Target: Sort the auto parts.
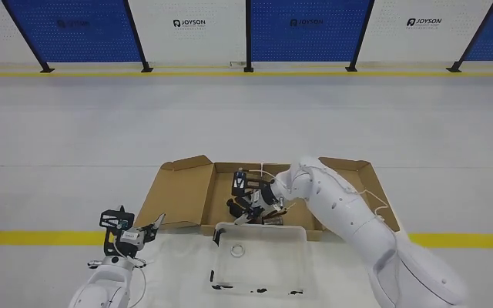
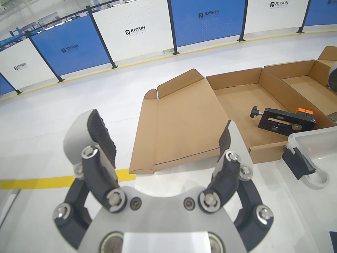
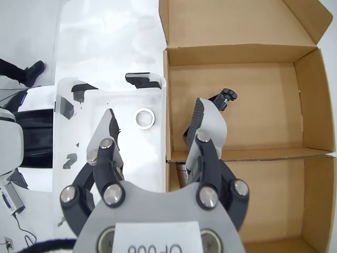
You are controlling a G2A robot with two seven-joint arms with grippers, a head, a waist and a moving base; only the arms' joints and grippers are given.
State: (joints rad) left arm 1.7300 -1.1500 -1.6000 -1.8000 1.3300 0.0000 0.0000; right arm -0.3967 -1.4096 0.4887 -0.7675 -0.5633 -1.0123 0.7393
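A black clamp-like part (image 2: 284, 119) with an orange piece lies in the left compartment of the cardboard box (image 2: 237, 93), near its front wall. In the right wrist view only its knob end (image 3: 227, 96) shows past one finger. My right gripper (image 3: 155, 125) is open and hangs over the seam between box and clear bin (image 3: 110, 53), just above the part (image 1: 233, 206). A metal ring (image 3: 145, 117) lies in the bin (image 1: 308, 262), also seen as the ring (image 2: 317, 177). My left gripper (image 2: 163, 138) is open and holds nothing, at the table's left front (image 1: 154, 225).
The box (image 1: 185, 192) has open flaps at both ends and a divider; its right compartment (image 3: 263, 198) holds a small metal piece (image 3: 181, 171) by the divider. Black patches show on the bin's walls and floor. Open floor lies beyond the table.
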